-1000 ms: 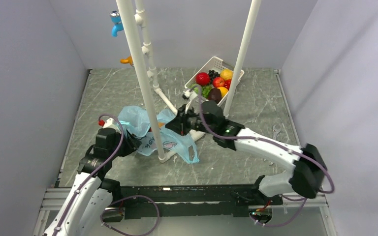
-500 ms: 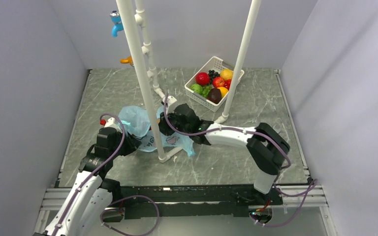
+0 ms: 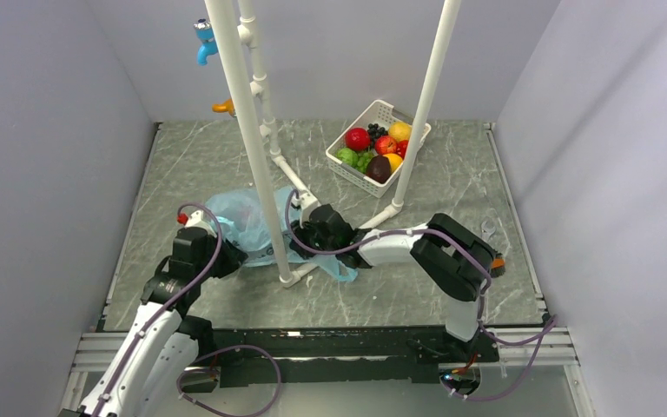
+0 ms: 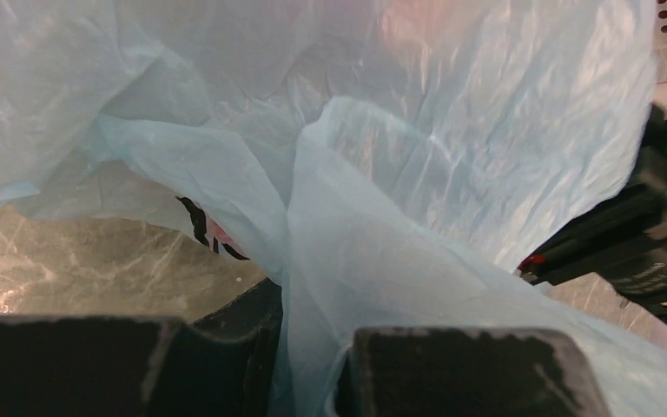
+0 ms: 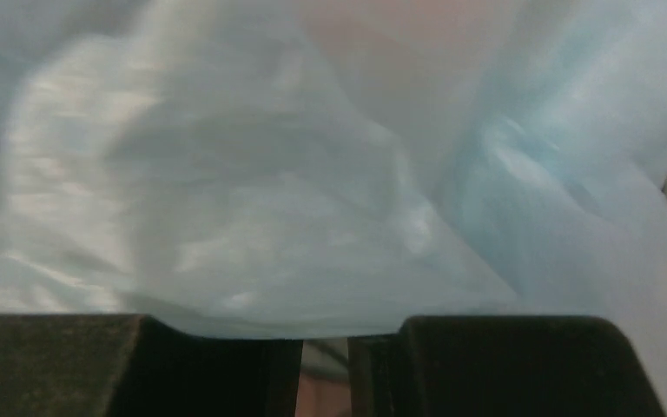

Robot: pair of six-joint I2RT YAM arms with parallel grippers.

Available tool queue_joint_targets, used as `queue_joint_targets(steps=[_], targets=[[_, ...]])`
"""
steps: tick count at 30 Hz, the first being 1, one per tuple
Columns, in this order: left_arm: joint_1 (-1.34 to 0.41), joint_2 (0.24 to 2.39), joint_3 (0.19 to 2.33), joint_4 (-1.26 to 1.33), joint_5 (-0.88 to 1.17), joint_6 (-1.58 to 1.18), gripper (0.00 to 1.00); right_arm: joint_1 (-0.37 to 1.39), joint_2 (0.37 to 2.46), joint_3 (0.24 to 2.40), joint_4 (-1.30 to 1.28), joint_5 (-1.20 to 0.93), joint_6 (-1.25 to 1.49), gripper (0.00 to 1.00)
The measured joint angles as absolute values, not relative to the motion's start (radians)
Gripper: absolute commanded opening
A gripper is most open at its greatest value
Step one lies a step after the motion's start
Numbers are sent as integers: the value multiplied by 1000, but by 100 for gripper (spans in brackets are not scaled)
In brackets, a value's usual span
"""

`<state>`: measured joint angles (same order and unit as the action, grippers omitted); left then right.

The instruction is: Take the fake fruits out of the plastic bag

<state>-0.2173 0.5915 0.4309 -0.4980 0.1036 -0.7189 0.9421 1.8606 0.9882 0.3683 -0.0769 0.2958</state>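
The light-blue plastic bag (image 3: 241, 217) lies crumpled on the table left of the white pole's foot. My left gripper (image 3: 227, 258) is at its near-left edge, shut on a fold of the bag (image 4: 313, 261); the film runs between the jaws (image 4: 313, 339). My right gripper (image 3: 302, 234) presses against the bag's right side, jaws almost together (image 5: 326, 339), with film (image 5: 252, 200) draped across their tips. No fake fruit shows plainly outside the basket; a faint peach tint shows through the film in both wrist views (image 4: 408, 17) (image 5: 382, 17).
A white slotted basket (image 3: 380, 111) at the back right holds red, orange, green and dark fruits. White poles (image 3: 256, 174) (image 3: 421, 104) stand on the table, one foot right beside the bag. Grey walls enclose three sides.
My right arm has folded in and its gripper has moved down, from above the bag to against it by the pole foot. The bag still bulges. My left arm barely moved.
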Motion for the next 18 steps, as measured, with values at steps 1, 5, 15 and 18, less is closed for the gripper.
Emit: queue_joint_targets(steps=[1,5,15,18], targets=[[-217,586,426,-501,101,-719,19,942,1860,959,375,-67,299,27],[-217,563,416,-513,99,-720,20,942,1845,862,377,-23,319,28],[-217,512,396,-522,119,-730,19,942,1684,868,262,-20,342,47],[-217,496,395,-516,143,-740,19,943,1618,907,274,-89,373,47]])
